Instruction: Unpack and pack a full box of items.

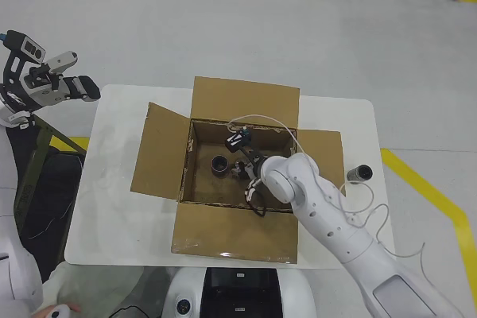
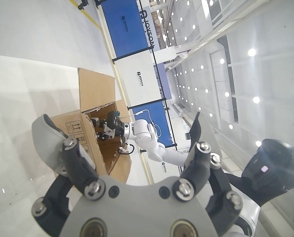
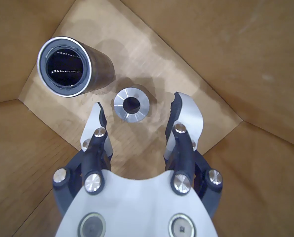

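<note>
Table [image 1: 111,222] carries open box [image 1: 230,230], flaps out. Right arm bends down into box. Right pincer [image 3: 138,101] is wide apart and holds nothing, straddling small silver bush [image 3: 131,104] on box floor, gap on both sides. Dark tube [image 3: 63,66] upright just beside bush. Second tube [image 1: 358,172] on table by box's right flap. Left arm raised beyond table's left edge, left pincer [image 2: 121,115] apart, empty.

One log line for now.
right gripper: jaws open over silver bushing in box | dark cylinder: upright beside it | left gripper: jaws open, empty
</note>
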Tool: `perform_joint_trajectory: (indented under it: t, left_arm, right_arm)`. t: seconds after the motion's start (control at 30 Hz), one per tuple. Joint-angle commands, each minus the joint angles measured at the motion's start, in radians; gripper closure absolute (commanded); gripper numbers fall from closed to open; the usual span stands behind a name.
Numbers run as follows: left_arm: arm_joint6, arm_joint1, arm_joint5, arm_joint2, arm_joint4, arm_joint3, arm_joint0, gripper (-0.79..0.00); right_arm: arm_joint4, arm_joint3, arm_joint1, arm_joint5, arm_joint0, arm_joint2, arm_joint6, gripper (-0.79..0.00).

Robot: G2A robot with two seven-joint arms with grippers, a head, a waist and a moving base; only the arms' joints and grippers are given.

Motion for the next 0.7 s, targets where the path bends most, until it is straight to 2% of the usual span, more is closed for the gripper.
perform_joint_trajectory:
  t: [0.0,0.17,0.43,0.47,0.5,0.53,0.57,0.67]
  left_arm:
    - [0.0,0.0,0.0,0.0,0.0,0.0,0.0,-0.785]
    - [0.0,0.0,0.0,0.0,0.0,0.0,0.0,-0.785]
    - [0.0,0.0,0.0,0.0,0.0,0.0,0.0,-0.785]
    - [0.0,0.0,0.0,0.0,0.0,0.0,0.0,-0.785]
    - [0.0,0.0,0.0,0.0,0.0,0.0,0.0,-0.785]
    - [0.0,0.0,0.0,0.0,0.0,0.0,0.0,-0.785]
    - [0.0,0.0,0.0,0.0,0.0,0.0,0.0,-0.785]
    - [0.0,0.0,0.0,0.0,0.0,0.0,0.0,-0.785]
  right_arm:
    - [0.005,0.017,-0.003,-0.003,0.006,-0.002,-0.006,-0.529]
    - [0.019,0.046,-0.011,-0.008,0.016,-0.006,-0.018,-0.489]
    - [0.038,0.08,-0.019,-0.026,0.025,-0.007,-0.034,-0.329]
    - [0.04,0.08,-0.02,-0.029,0.026,-0.007,-0.035,-0.259]
    - [0.04,0.08,-0.02,-0.03,0.026,-0.006,-0.034,-0.237]
    - [0.04,0.077,-0.02,-0.032,0.025,-0.005,-0.034,-0.095]
    - [0.039,0.075,-0.02,-0.034,0.024,-0.004,-0.032,-0.006]
    - [0.033,0.058,-0.017,-0.038,0.017,0.006,-0.027,0.0]
